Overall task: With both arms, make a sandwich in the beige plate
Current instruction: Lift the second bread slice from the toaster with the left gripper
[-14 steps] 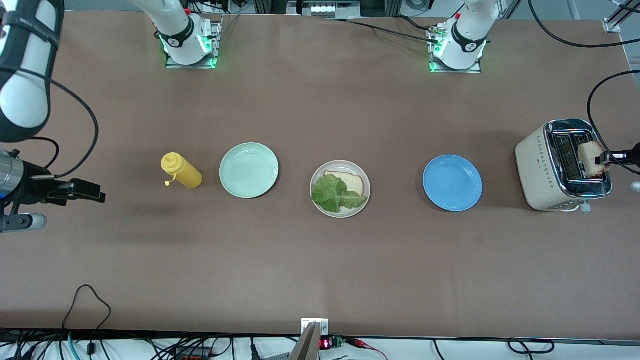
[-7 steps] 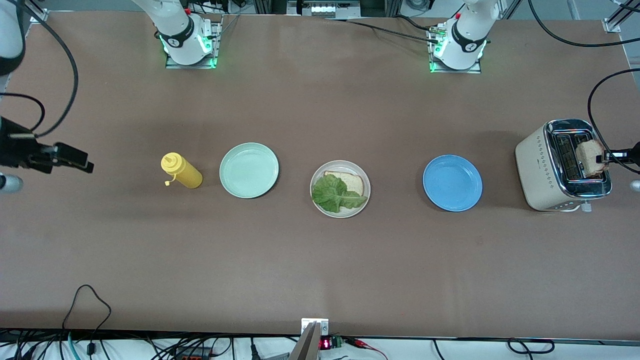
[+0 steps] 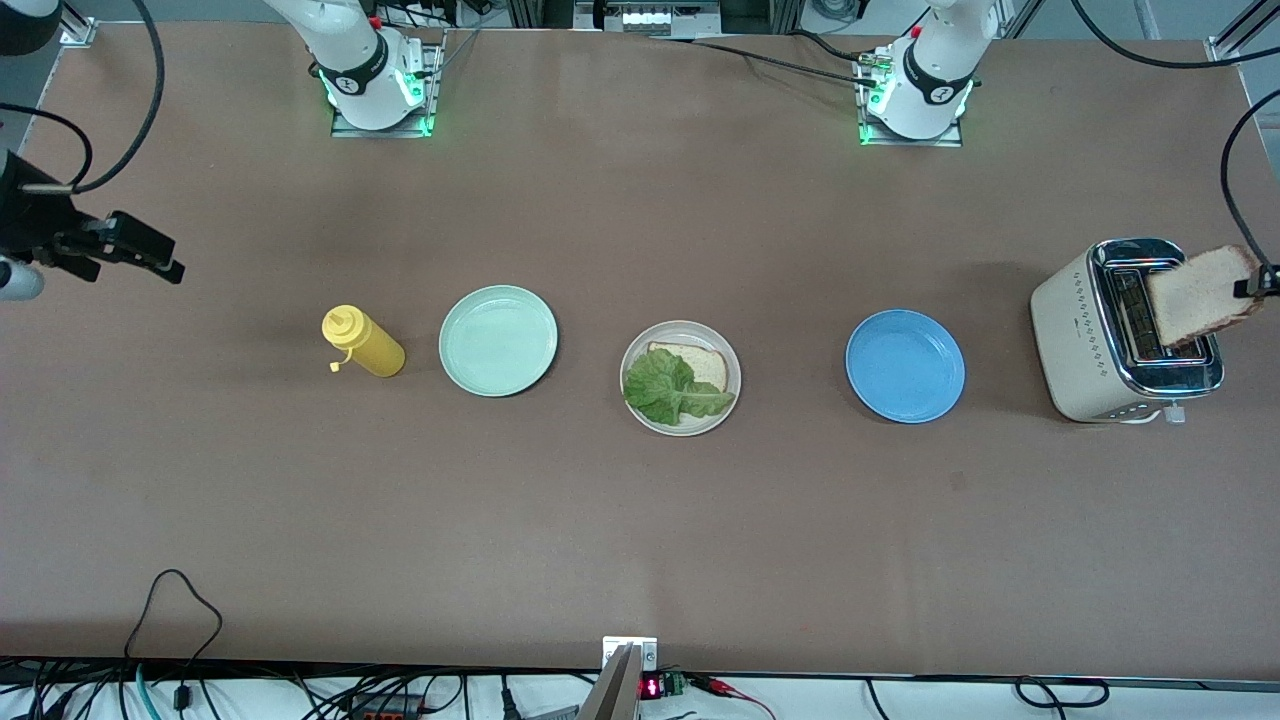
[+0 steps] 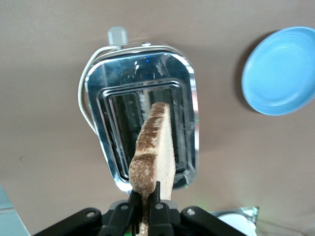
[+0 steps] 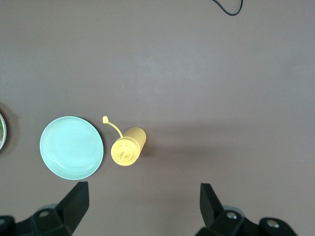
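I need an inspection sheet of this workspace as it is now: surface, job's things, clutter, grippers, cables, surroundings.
Surface: brown table, no spills seen.
Job's things: beige plate holds a bread slice with lettuce on it; second slice is held over the toaster.
Clutter: mustard bottle, mint plate, blue plate, both plates bare.
Grippers: left gripper shut on the second slice over the toaster; right gripper open, in the air over the table's right-arm end, waiting.
Cables: a black loop lies on the table edge nearest the camera.
Surroundings: arm bases along the top edge.
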Controlling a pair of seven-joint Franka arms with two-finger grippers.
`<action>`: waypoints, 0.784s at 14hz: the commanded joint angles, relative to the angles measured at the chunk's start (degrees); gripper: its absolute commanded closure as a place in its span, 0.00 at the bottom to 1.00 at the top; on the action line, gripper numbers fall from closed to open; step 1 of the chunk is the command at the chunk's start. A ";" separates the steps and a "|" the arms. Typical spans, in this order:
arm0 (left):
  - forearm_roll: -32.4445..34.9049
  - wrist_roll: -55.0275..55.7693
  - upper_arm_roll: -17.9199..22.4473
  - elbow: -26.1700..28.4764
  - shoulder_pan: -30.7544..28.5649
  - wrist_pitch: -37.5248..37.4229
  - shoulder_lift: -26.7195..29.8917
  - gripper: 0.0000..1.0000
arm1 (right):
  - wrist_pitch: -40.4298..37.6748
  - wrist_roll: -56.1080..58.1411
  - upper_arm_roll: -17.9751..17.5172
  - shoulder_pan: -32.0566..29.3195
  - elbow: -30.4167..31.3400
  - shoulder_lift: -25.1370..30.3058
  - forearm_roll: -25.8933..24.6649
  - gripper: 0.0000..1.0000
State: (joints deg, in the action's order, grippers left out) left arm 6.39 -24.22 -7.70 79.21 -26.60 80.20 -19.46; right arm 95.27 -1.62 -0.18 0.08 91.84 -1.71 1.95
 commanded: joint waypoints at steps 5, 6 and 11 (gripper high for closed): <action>-0.67 2.41 -15.31 -3.46 0.14 -4.35 -1.28 0.99 | 1.77 -3.73 -0.52 -0.17 4.49 3.47 -0.98 0.00; -2.41 3.46 -16.80 -3.45 1.01 -4.26 -2.07 0.99 | 1.50 -3.39 -0.52 -0.17 4.22 3.38 -0.98 0.00; -13.12 6.01 -17.08 -2.84 10.93 -4.17 -8.39 0.99 | 1.06 -3.04 -0.52 0.18 2.90 3.03 -0.81 0.00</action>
State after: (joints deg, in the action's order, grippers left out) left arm -3.10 -20.26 -24.68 77.63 -19.14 76.68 -24.17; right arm 96.57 -3.66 -0.33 0.16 94.61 0.47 1.89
